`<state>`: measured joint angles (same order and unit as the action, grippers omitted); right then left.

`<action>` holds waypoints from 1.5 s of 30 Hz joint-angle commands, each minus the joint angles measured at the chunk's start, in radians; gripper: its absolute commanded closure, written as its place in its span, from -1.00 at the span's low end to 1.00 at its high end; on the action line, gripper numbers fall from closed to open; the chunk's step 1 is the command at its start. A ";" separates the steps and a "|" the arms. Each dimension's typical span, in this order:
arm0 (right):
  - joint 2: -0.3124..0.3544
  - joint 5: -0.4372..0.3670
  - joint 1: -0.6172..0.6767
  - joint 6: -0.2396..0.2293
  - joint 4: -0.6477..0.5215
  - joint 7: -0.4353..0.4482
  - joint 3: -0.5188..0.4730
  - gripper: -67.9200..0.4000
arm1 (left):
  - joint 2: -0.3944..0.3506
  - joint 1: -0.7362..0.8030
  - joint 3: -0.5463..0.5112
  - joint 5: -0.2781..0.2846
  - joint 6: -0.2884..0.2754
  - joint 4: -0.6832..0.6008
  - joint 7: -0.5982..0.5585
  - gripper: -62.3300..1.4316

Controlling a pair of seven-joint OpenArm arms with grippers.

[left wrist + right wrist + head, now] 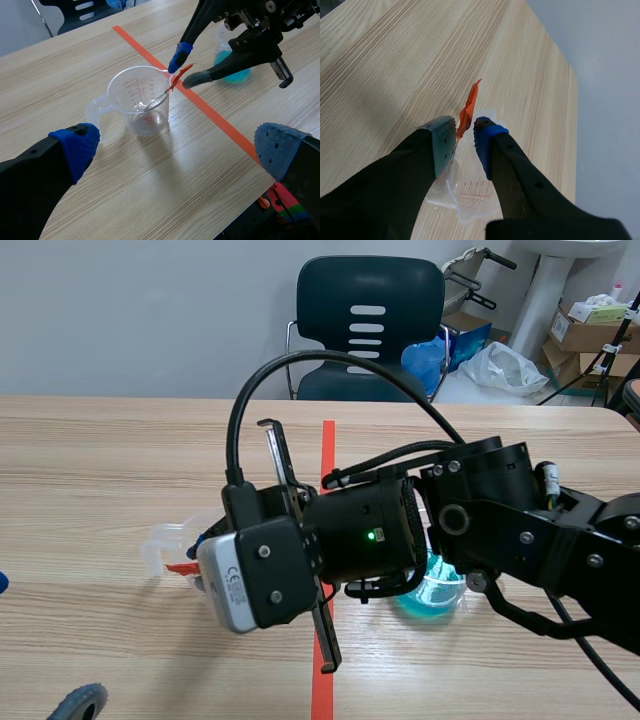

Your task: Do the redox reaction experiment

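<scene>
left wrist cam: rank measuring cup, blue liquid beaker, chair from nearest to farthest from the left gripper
1. Measuring cup, just ahead of the left gripper.
2. Blue liquid beaker, farther on, across the tape line.
3. Chair, past the table's far edge.

Bright, even light; soft shadows.

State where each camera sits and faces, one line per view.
Scene view: between the arms, facing across the table toward the chair; the right arm crosses the middle.
Left wrist view: on the left arm, looking down at the cup; left gripper open.
Right wrist view: above the cup; right gripper closing on an orange-red strip.
All views share the cup.
</scene>
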<state>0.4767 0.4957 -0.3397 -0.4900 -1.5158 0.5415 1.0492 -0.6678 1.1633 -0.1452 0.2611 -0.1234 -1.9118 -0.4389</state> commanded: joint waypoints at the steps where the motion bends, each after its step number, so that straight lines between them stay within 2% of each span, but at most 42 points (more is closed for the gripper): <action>1: 0.000 -0.029 -0.018 0.008 -0.022 0.008 -0.001 0.78 | 0.003 -0.003 -0.002 0.004 -0.002 -0.013 -0.014 -1.00; 5: 0.000 -0.035 -0.018 0.008 -0.022 0.011 -0.001 0.95 | 0.003 -0.003 -0.002 0.004 -0.002 -0.013 -0.014 -1.00; 12: 0.000 -0.037 -0.018 0.011 -0.022 0.028 -0.001 0.96 | 0.003 -0.003 -0.002 0.004 -0.002 -0.013 -0.014 -1.00; 20: 0.000 -0.093 -0.018 0.011 -0.022 0.026 -0.001 0.96 | 0.003 -0.003 -0.002 0.004 -0.002 -0.013 -0.014 -1.00; 30: 0.034 -0.248 -0.018 0.023 -0.022 0.011 -0.004 0.96 | 0.003 -0.003 -0.002 0.004 -0.002 -0.013 -0.014 -1.00; 36: 0.070 -0.296 -0.018 0.027 -0.022 0.008 -0.004 0.96 | 0.003 -0.003 -0.002 0.004 -0.002 -0.013 -0.014 -1.00; 40: 0.100 -0.333 -0.028 0.053 -0.023 0.020 -0.004 0.96 | 0.003 -0.003 -0.002 0.004 -0.002 -0.013 -0.014 -1.00; 45: 0.130 -0.430 -0.057 0.057 -0.023 0.030 -0.004 0.96 | 0.003 -0.003 -0.002 0.004 -0.002 -0.013 -0.014 -1.00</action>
<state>0.6010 0.0910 -0.3630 -0.4389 -1.5166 0.5571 1.0492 -0.6678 1.1633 -0.1452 0.2607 -0.1238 -1.9118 -0.4385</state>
